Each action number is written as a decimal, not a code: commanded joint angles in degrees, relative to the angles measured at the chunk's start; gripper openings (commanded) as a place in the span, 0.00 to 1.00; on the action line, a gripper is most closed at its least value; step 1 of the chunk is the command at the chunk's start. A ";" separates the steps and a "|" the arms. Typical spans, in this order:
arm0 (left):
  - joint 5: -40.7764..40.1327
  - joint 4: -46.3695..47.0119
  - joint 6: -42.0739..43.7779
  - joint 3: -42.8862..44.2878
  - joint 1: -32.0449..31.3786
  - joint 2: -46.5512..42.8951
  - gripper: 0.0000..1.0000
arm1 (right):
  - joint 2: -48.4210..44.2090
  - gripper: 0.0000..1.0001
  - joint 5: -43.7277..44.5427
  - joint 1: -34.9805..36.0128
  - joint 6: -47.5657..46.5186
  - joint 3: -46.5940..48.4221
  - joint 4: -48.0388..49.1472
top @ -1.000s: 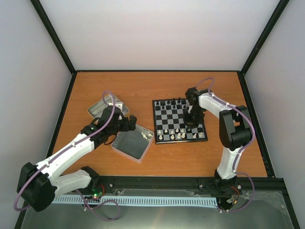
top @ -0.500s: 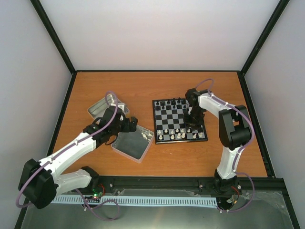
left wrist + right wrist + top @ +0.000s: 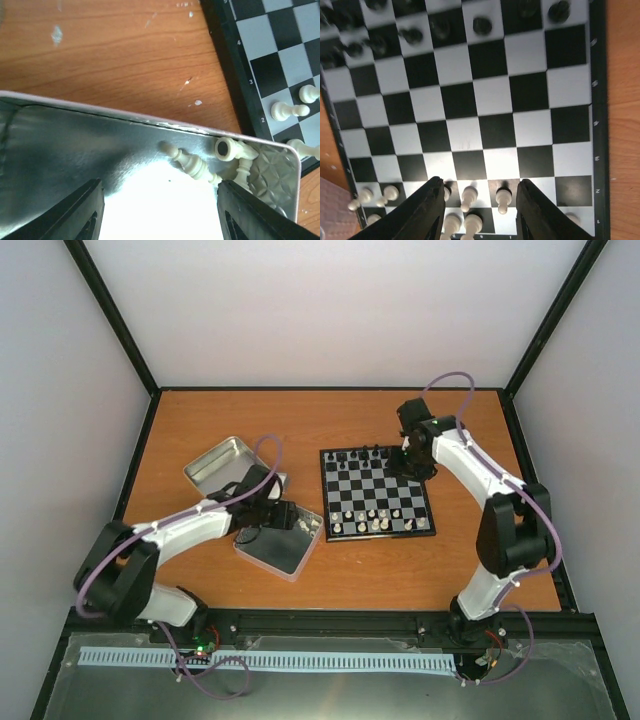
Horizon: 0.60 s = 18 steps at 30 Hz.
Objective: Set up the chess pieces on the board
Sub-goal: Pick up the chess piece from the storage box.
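The board (image 3: pixel 377 492) lies flat on the brown counter (image 3: pixel 300 420), a little to the right of the middle. Some white chess pieces (image 3: pixel 365 520) stand in its two near rows. Black pieces (image 3: pixel 365 453) stand along its far edge. The squares in the middle of the board are bare.

Just left of the board sits a shallow metal tin (image 3: pixel 310 552). Its right corner almost touches the near left corner of the board. More white pieces lie on their sides in a little heap (image 3: pixel 303 527) in the far right corner of the tin. A second tin (image 3: pixel 222 462) sits farther left and farther back.

The left arm reaches over the near tin. The left jaws are wide apart and hold nothing. In the left wrist view, its two dark fingers (image 3: pixel 75 215) hang over the shiny tin floor, and the fallen pieces (image 3: pixel 192 165) lie ahead of them, by the tin wall (image 3: pixel 100 111). Past the wall, two white pawns (image 3: pixel 287 110) stand on the board's edge.

The right arm is over the far right part of the board. The right jaws are open too, with nothing in them. In the right wrist view, its fingers (image 3: pixel 420 210) hang above the board, and white pieces (image 3: pixel 467 197) stand on the squares seen between them. The black pieces at the top of that view are blurry.
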 commanded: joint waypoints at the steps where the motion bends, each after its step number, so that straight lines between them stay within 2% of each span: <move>1: 6.39 -4.21 -4.89 7.35 0.34 6.98 0.59 | -6.47 0.40 6.38 -0.27 7.06 -2.97 6.55; 8: 9.22 -12.33 -16.64 14.38 0.26 10.68 0.54 | -15.25 0.38 10.42 -0.19 9.14 -8.74 5.76; 15: 9.59 -16.03 -29.56 13.57 0.17 14.12 0.32 | -22.62 0.37 12.85 -0.15 6.11 -14.23 7.85; 18: 9.38 -15.90 -32.45 13.28 -0.08 14.29 0.31 | -26.28 0.37 12.95 -0.14 5.70 -16.63 9.02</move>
